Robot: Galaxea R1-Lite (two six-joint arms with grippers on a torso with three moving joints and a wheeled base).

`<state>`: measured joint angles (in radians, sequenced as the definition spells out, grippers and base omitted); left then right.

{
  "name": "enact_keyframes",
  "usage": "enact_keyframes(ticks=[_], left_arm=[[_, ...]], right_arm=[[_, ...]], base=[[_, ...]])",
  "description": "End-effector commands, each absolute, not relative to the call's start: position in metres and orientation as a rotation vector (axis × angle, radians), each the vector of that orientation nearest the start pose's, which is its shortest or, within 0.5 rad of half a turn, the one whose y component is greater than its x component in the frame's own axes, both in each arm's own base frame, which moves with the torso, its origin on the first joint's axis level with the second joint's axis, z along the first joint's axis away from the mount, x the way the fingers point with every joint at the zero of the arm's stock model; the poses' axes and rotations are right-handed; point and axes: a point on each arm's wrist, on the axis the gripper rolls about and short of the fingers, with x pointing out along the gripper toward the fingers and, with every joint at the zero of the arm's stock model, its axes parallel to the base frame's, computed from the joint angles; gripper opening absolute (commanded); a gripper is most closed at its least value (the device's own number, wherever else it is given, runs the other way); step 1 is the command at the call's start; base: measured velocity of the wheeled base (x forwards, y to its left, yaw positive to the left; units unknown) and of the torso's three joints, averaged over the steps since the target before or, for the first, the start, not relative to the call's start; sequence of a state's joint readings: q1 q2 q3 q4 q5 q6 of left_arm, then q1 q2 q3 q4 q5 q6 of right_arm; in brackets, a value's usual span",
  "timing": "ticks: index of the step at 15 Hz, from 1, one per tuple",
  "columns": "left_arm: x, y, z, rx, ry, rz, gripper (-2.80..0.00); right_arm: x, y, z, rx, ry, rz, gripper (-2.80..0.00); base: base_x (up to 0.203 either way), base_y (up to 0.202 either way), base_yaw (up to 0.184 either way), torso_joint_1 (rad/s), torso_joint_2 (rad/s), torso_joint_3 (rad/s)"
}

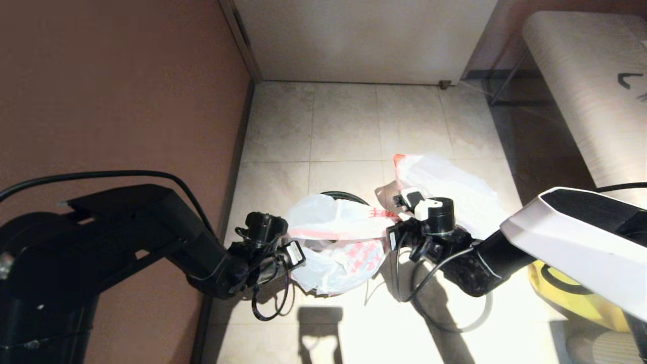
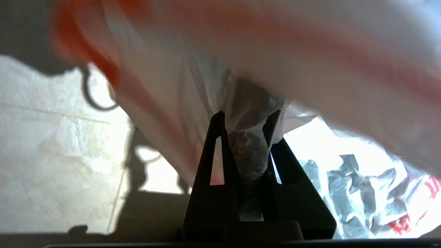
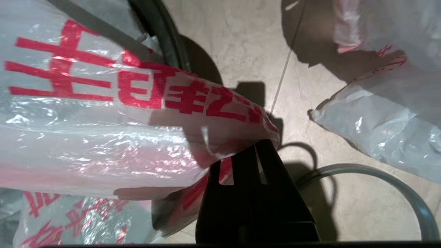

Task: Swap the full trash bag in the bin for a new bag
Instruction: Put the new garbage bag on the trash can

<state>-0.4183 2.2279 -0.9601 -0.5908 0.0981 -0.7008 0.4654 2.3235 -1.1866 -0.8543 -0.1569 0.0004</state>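
Both hands pinch the new bag [image 1: 336, 237] — left hand [image 2: 246, 137] and right hand [image 3: 246, 151] on opposite edges — stretched over the bin [image 1: 343, 196]. The full bag [image 1: 445, 184] lies beside it on the floor. Next, probably: lower the mouth around the rim.

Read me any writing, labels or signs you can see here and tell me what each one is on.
New bag: big red Chinese characters printed across it, creased; I cannot read them with confidence.
Same bag, lower part: more red print, too crumpled to read.
Pale bench at the far right: a dark mark cut off by the picture's edge, not readable.
Full trash bag: no readable print.
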Motion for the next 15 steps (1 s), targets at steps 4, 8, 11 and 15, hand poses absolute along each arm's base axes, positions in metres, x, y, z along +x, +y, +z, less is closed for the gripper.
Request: enact_keyframes(ticks=[4, 8, 11, 15], left_arm=[[0.346, -0.160, 0.022, -0.442, 0.713, -0.112, -2.80], [0.338, -0.167, 0.018, -0.400, 0.733, -0.139, -2.80], [0.334, -0.169, 0.016, -0.386, 0.734, -0.153, -2.80], [0.333, -0.170, 0.015, -0.375, 0.704, -0.175, -2.80]], right_arm=[[0.406, 0.189, 0.081, -0.032, 0.214, 0.253, -2.80], [0.407, 0.185, 0.089, 0.016, 0.154, 0.217, -2.80], [0.407, 0.181, 0.092, 0.047, 0.142, 0.208, -2.80], [0.400, 0.181, 0.080, 0.026, 0.187, 0.215, -2.80]], base=[[0.000, 0.000, 0.000, 0.000, 0.00, 0.000], [0.000, 0.000, 0.000, 0.000, 0.00, 0.000], [0.000, 0.000, 0.000, 0.000, 0.00, 0.000], [0.000, 0.000, 0.000, 0.000, 0.00, 0.000]])
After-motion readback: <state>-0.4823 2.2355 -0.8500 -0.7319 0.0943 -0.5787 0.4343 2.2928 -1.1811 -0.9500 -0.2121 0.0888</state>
